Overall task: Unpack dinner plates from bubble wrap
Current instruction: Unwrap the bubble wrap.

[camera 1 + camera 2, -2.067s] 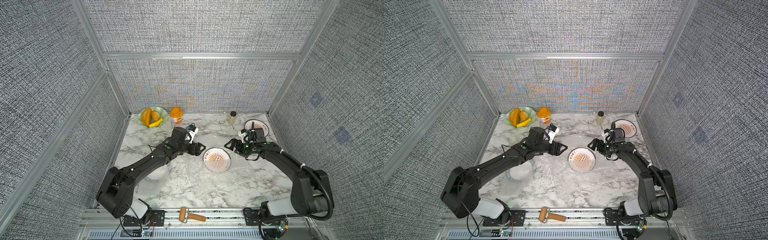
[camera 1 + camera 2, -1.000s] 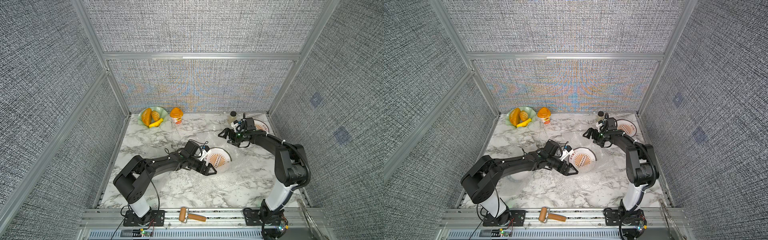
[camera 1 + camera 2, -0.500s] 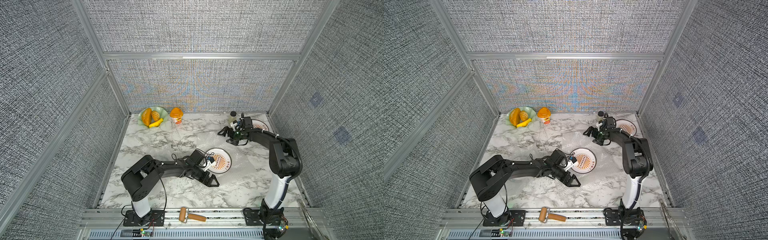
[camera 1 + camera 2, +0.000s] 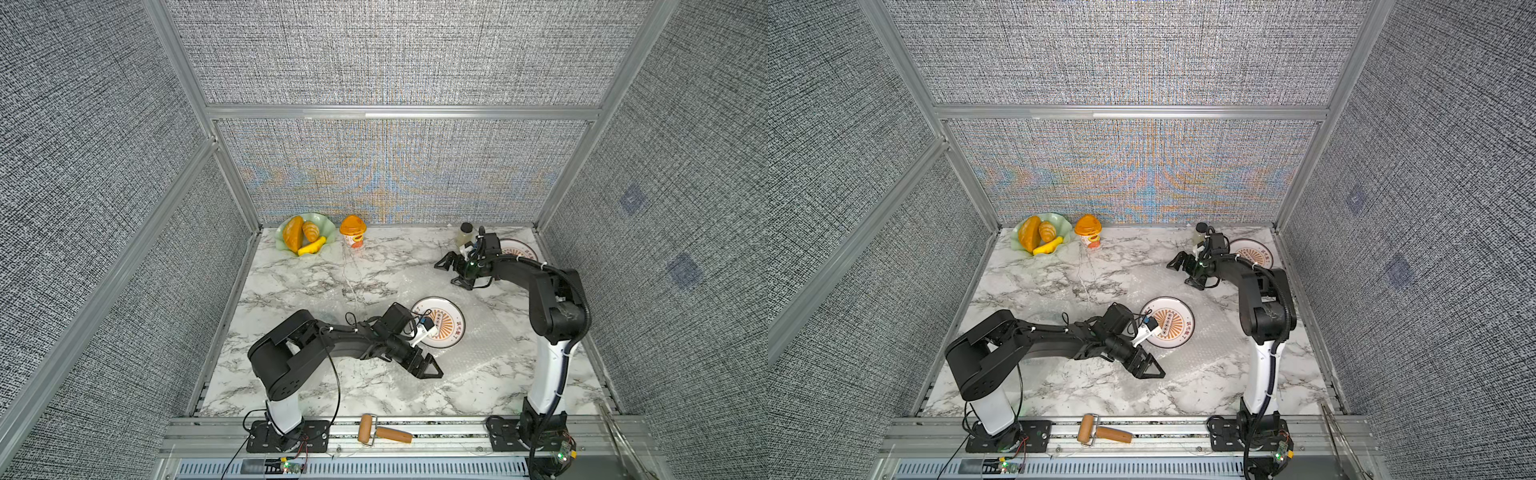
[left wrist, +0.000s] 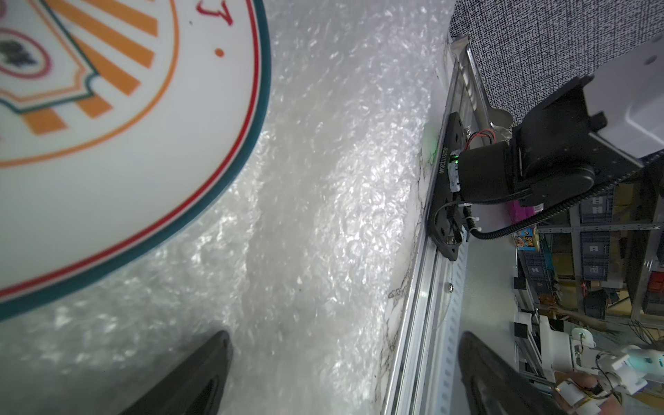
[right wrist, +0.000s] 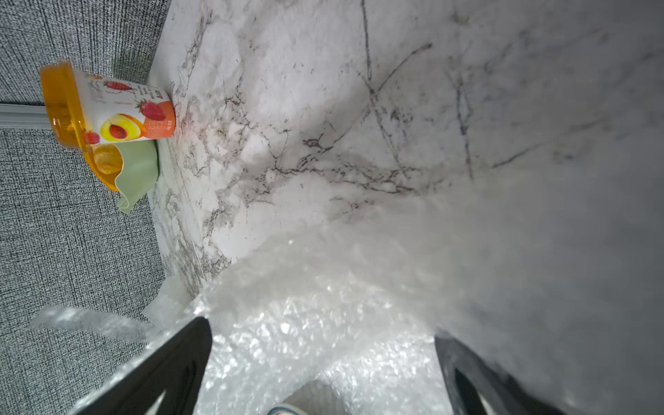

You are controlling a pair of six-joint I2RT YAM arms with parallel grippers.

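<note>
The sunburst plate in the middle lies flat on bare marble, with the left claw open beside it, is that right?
Not quite, the surface is wrong. The sunburst plate lies flat on bubble wrap; the left wrist view shows the bubbled sheet spreading out from under its rim. The left claw is open beside it, as you said.

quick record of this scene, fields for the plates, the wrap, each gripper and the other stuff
plates in view: two, both with orange sunburst centres
centre plate: uncovered, lying on the bubble wrap
far plate: uncovered, back right, partly behind the right arm
left gripper: open, empty, over the wrap beside the centre plate
right gripper: open, raised wrap between its jaws in the wrist view; contact unclear
others: green dish with bread, orange-lidded cup, small bottle, wooden roller on front rail
</note>
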